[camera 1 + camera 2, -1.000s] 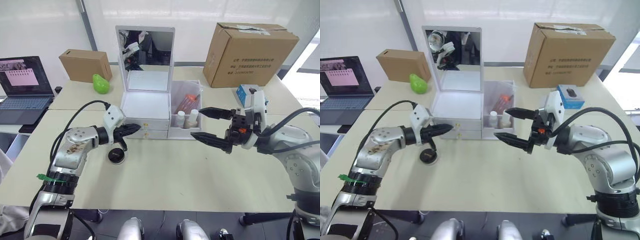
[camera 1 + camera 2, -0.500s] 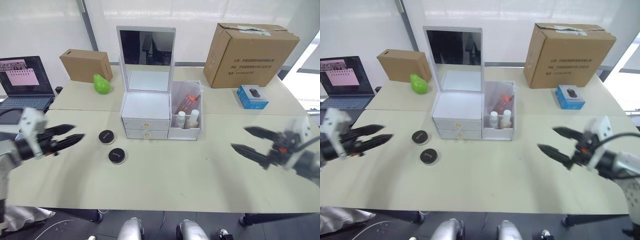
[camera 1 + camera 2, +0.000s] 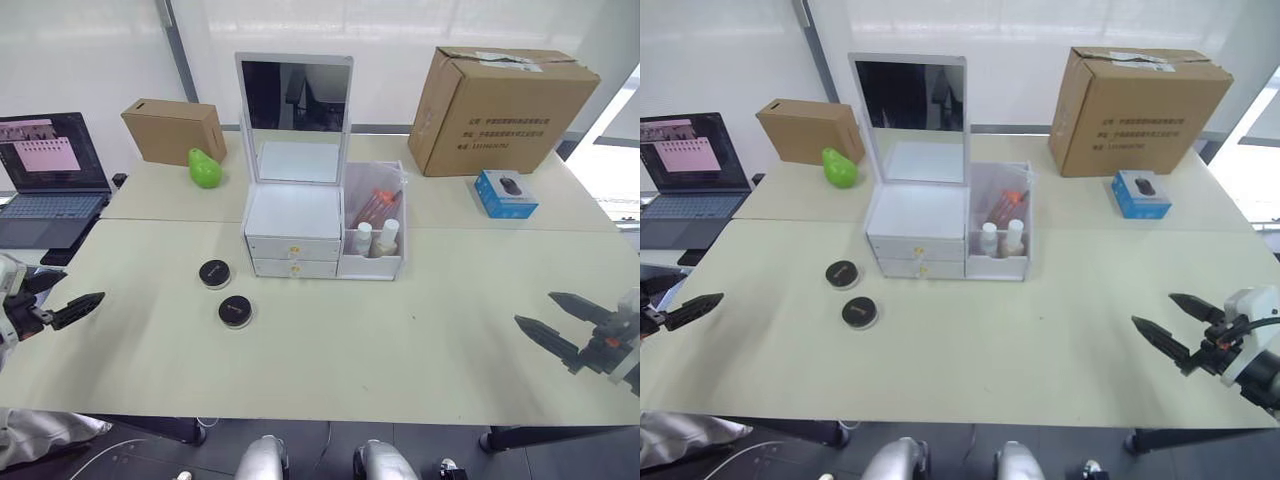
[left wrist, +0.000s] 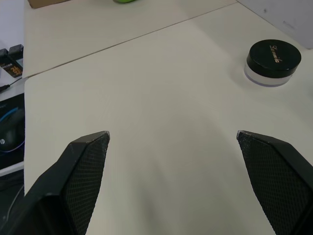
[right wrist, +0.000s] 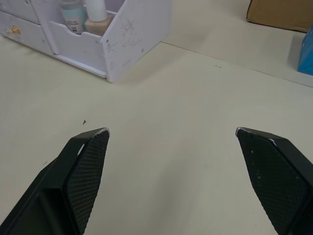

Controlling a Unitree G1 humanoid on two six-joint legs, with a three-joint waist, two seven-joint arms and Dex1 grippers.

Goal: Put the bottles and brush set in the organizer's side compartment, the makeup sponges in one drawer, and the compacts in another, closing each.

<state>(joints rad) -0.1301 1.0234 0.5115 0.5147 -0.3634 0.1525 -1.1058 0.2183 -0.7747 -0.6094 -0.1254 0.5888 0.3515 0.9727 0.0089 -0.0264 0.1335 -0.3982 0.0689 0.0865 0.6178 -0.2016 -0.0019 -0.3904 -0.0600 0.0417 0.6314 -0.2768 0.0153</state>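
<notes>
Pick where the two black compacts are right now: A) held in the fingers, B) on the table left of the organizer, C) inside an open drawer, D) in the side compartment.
B: both compacts lie on the table, left of the organizer, whose drawers are shut.

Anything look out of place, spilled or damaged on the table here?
Nothing spilled or damaged. The two compacts sit on the table left of the organizer, whose drawers are both shut. Both grippers, left and right, hang open near the table's edges.
</notes>
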